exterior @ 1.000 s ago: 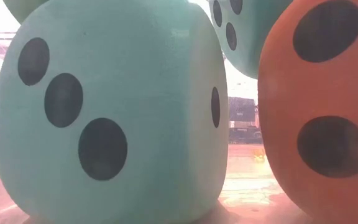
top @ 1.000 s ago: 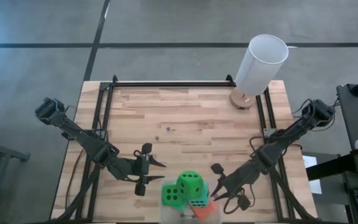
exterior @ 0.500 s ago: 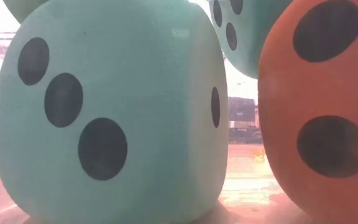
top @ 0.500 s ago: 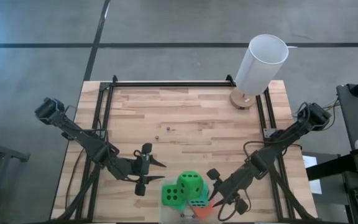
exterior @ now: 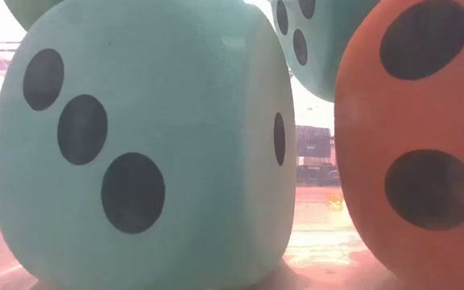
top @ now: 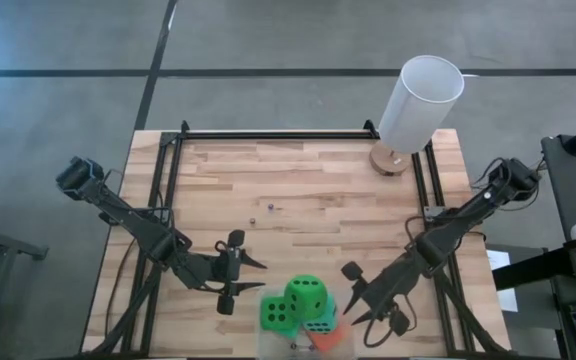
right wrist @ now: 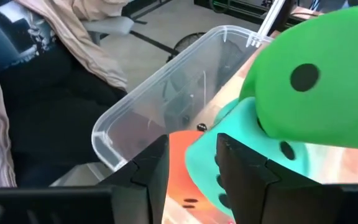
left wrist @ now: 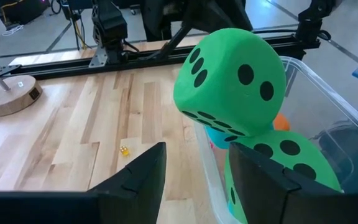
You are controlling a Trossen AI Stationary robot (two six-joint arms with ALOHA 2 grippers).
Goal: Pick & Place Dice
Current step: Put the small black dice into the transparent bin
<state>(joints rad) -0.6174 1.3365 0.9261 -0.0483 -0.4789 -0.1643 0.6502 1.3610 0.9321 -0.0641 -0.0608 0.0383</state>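
We see the dice piled in the clear bin (right wrist: pixel 114 127) at the bench's (top: pixel 298 190) near edge, unchanged: top green die (top: pixel 307 295) on a teal die (top: pixel 319 322), orange-red die (top: pixel 330 338) beside. Right gripper (top: pixel 361 296) has backed off slightly from the pile, fingers now apart and empty. Left gripper (top: pixel 230 270) hasn't moved, fingers apart just left of the pile.

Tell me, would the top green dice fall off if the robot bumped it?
Probably yes. The top green dice sits tilted on the other dice in the clear tub, so a nudge could tip it. It looks soft and light, so it would likely tumble without breaking.
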